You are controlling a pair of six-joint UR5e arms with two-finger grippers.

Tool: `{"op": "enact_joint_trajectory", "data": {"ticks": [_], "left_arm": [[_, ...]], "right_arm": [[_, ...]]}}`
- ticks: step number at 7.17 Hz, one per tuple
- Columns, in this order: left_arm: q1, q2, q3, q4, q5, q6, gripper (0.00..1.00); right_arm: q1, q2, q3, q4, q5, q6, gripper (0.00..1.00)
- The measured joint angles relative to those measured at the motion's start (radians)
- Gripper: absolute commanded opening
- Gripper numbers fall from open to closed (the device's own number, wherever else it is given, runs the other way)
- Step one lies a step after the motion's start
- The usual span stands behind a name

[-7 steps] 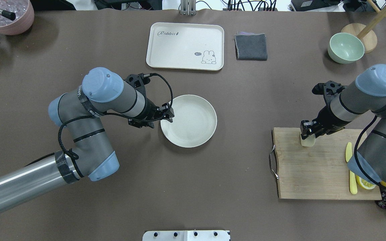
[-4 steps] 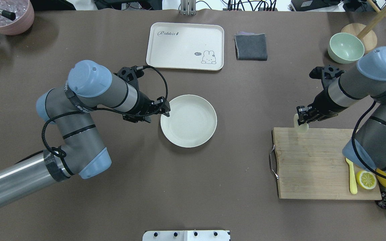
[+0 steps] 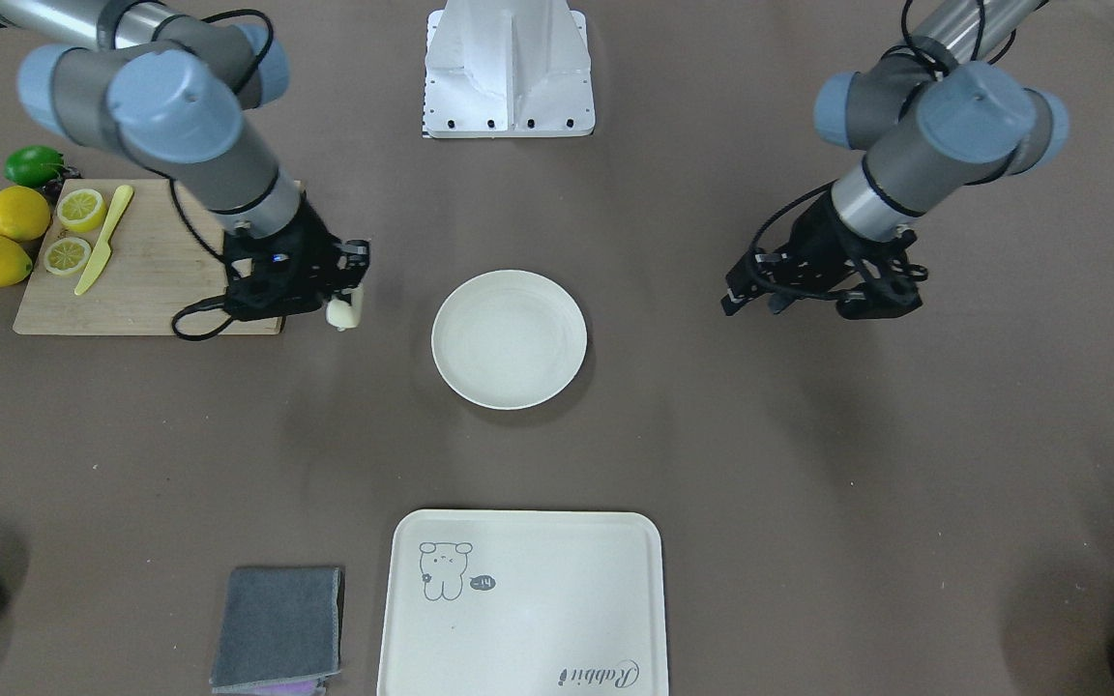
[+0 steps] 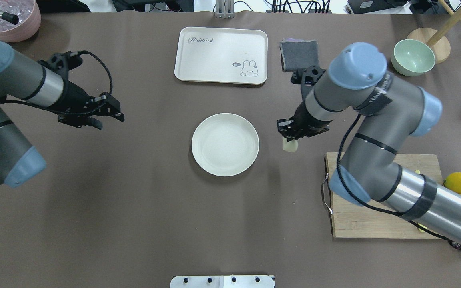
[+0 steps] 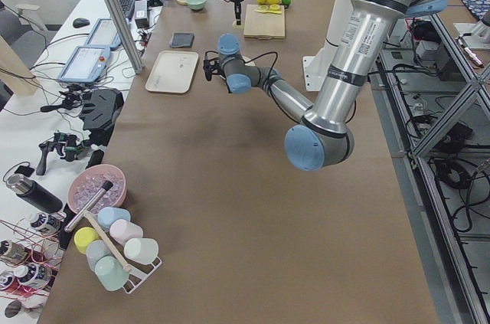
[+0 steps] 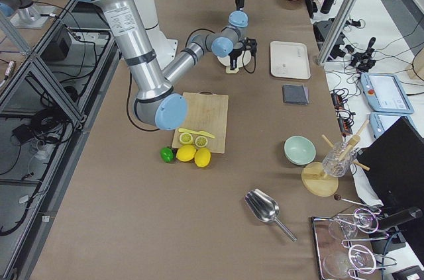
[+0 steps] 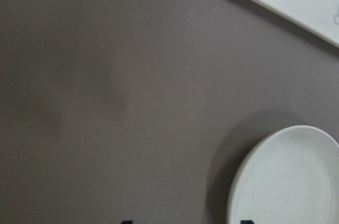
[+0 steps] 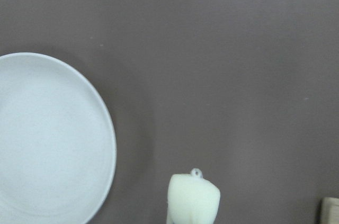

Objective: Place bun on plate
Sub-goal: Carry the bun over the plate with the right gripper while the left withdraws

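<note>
The round cream-white plate (image 4: 225,144) lies empty at the table's middle. A small pale cream bun (image 4: 290,145) hangs above the brown tabletop just right of the plate, with my right gripper (image 4: 289,138) shut on it. From the front the bun (image 3: 344,311) sits between the cutting board and the plate (image 3: 509,338). In the right wrist view the bun (image 8: 193,200) is at the bottom and the plate (image 8: 53,139) at the left. My left gripper (image 4: 111,119) stands open and holds nothing, well left of the plate (image 7: 288,181).
A wooden cutting board (image 4: 354,220) with a yellow knife (image 3: 104,240) and lemon slices lies at my right, with whole lemons (image 3: 18,213) beside it. A cream tray (image 4: 221,55), grey cloth (image 4: 299,52) and green bowl (image 4: 413,57) line the far side.
My right arm has lifted the bun off the cutting board and carried it left to just beside the plate. My left arm has drawn back left, away from the plate.
</note>
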Motion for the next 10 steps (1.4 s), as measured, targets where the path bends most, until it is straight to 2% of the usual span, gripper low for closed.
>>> {"op": "enact_joint_trajectory", "data": {"ticks": [2,3,4,5,6,7,10], "left_arm": [[-0.056,0.064,-0.001,-0.003,-0.022,0.109,0.74],[-0.068,0.077,-0.001,-0.003,-0.024,0.13,0.74],[-0.073,0.086,-0.003,-0.004,-0.025,0.138,0.74],[-0.075,0.094,-0.005,-0.005,-0.025,0.141,0.74],[-0.076,0.099,-0.006,-0.005,-0.025,0.142,0.74],[-0.076,0.105,-0.007,-0.01,-0.025,0.143,0.74],[-0.076,0.136,-0.007,-0.063,-0.024,0.142,0.74]], "right_arm": [[-0.074,0.187,-0.161,0.0,-0.058,0.085,0.18],[-0.088,0.238,-0.226,0.011,-0.081,0.101,0.18],[-0.095,0.257,-0.268,0.035,-0.101,0.106,0.18],[-0.098,0.267,-0.293,0.059,-0.112,0.108,0.24],[-0.101,0.271,-0.305,0.074,-0.121,0.106,0.37],[-0.105,0.271,-0.311,0.081,-0.133,0.101,0.41],[-0.125,0.271,-0.359,0.138,-0.168,0.095,0.42]]}}
